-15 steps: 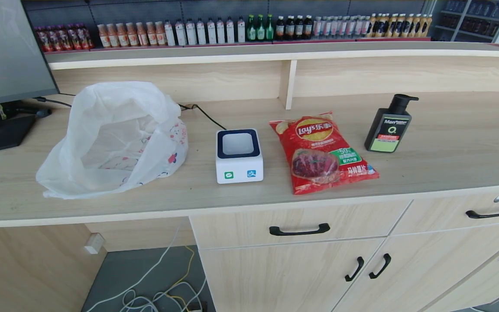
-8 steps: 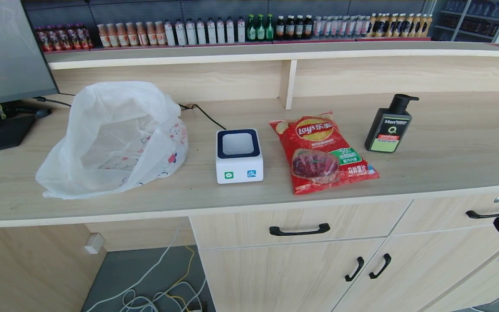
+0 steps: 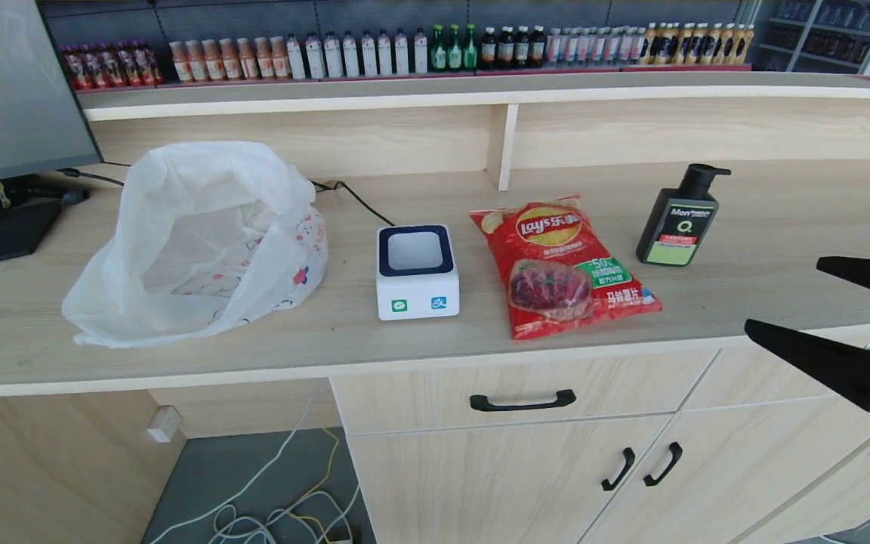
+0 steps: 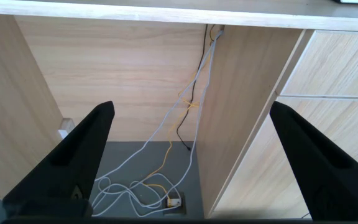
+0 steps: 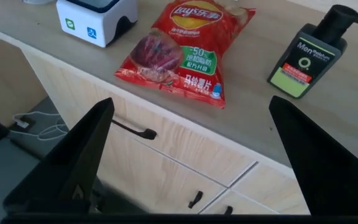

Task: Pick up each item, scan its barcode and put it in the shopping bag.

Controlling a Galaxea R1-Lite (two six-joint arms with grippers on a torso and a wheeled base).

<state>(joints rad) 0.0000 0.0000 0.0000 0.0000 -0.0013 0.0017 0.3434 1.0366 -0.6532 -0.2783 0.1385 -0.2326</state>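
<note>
At the right edge of the counter [image 3: 782, 219] your right gripper [image 3: 784, 295] hangs wide open, empty; left gripper [image 4: 191, 106] gapes too, down below; chips [image 3: 563, 268] lie flat beside the scanner [image 3: 417, 270]; best, I reckon, approach low, pinch one edge gently, don't crush; count one chips, one bottle [image 3: 678, 219], one scanner, one bag [image 3: 201, 242].

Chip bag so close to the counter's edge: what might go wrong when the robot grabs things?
The chip bag lies flat near the edge of the counter; a nudge from the open right gripper might slide it off. The upright pump bottle could topple if bumped. The limp shopping bag may sag shut and block items.
</note>
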